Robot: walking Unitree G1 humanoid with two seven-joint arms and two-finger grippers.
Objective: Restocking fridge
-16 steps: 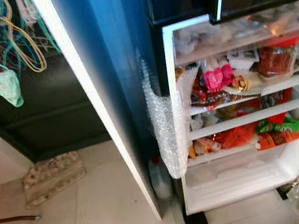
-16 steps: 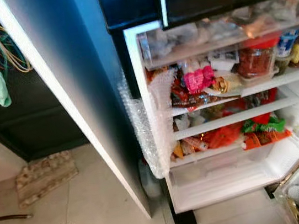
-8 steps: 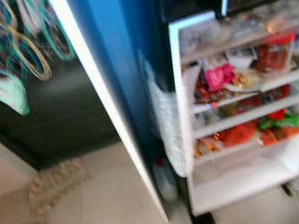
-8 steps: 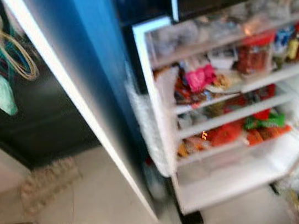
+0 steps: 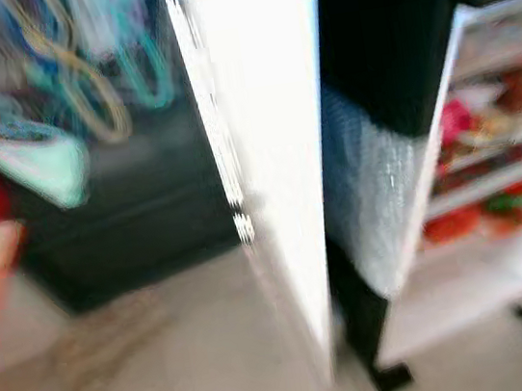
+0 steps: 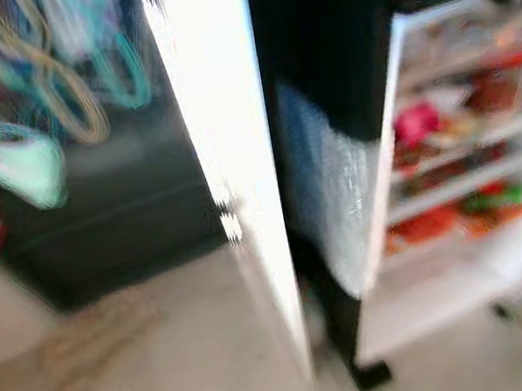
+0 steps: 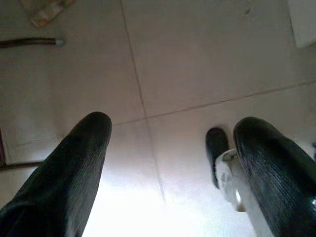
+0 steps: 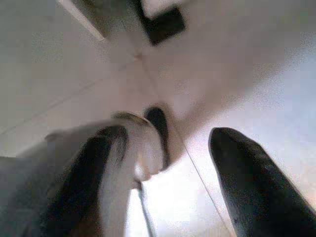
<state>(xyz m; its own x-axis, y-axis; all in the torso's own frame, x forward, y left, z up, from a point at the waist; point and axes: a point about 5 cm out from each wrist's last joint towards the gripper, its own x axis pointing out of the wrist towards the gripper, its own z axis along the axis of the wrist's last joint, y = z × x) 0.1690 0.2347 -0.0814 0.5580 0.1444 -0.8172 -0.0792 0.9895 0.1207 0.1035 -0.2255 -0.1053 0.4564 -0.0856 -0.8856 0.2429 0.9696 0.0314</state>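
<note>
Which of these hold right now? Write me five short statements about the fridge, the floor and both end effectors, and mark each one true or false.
1. The fridge stands open, with food on its shelves. True.
2. Bubble wrap hangs at the fridge's edge. True.
3. The left end effector is shut on a bottle. False: its fingers are apart and hold nothing, with tiled floor beyond them.
4. The right end effector is open above the floor. True.
5. The green cloth lies on a fridge shelf. False: it hangs among coloured hangers to the left of the white door.
</note>
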